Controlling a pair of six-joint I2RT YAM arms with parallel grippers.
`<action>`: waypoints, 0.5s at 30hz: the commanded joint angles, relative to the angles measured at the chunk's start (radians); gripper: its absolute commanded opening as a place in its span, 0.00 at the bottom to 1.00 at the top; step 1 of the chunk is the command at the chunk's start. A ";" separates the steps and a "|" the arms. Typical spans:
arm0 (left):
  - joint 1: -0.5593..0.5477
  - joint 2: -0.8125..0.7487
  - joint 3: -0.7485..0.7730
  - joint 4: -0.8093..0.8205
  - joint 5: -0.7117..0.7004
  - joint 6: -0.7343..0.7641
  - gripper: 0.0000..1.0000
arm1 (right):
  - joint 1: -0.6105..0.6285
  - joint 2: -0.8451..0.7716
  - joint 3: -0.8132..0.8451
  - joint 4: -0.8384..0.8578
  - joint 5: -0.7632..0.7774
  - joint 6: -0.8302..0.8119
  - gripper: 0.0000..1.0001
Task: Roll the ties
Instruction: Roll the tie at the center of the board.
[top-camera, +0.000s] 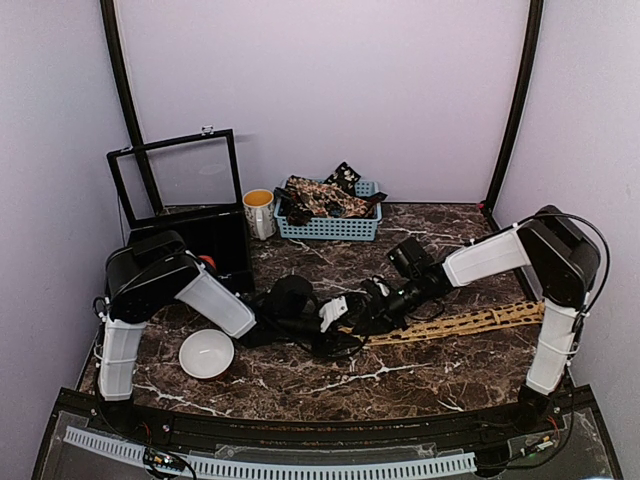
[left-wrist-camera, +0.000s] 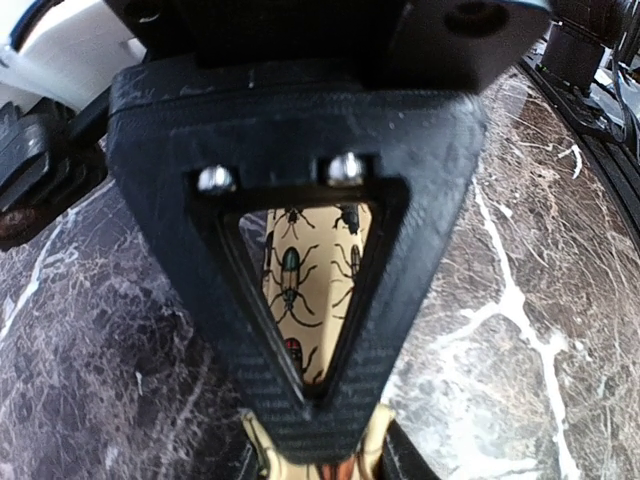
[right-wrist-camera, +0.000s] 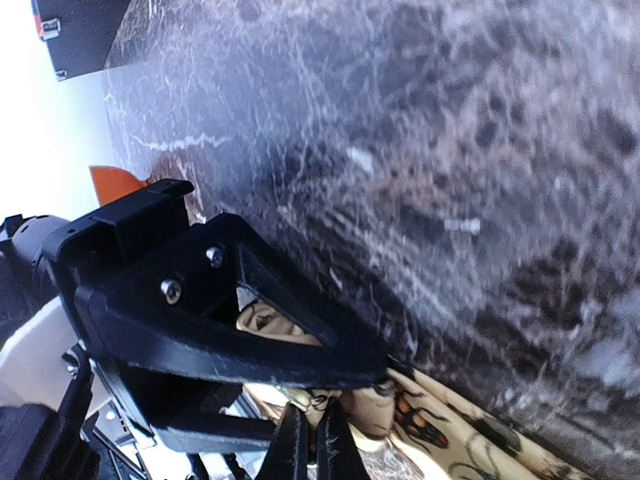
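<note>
A mustard-tan tie (top-camera: 470, 322) printed with beetles lies flat across the marble, running from the right side to the middle. Both grippers meet at its left end. My right gripper (top-camera: 368, 318) is shut on that end; in the right wrist view the tie (right-wrist-camera: 450, 420) comes out from under the closed jaws (right-wrist-camera: 380, 375). My left gripper (top-camera: 348, 325) reaches in from the left. In its wrist view one finger (left-wrist-camera: 318, 430) lies over the tie (left-wrist-camera: 300, 280), whose cloth bulges out on both sides. The other finger is hidden, so the grip cannot be told.
A white bowl (top-camera: 206, 353) sits at the front left. At the back stand a pale blue basket (top-camera: 330, 228) holding dark patterned ties (top-camera: 320, 195), a mug (top-camera: 259, 212) and a black case (top-camera: 215, 245) with its lid up.
</note>
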 joint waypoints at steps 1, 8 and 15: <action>-0.003 -0.032 -0.077 -0.093 -0.009 0.030 0.32 | -0.039 -0.047 -0.051 0.027 -0.013 0.008 0.00; 0.032 -0.036 -0.073 -0.134 0.021 0.042 0.37 | -0.046 0.010 -0.102 0.027 0.016 -0.030 0.00; 0.047 -0.079 -0.097 -0.061 0.030 0.007 0.57 | -0.045 0.035 -0.127 -0.023 0.060 -0.098 0.00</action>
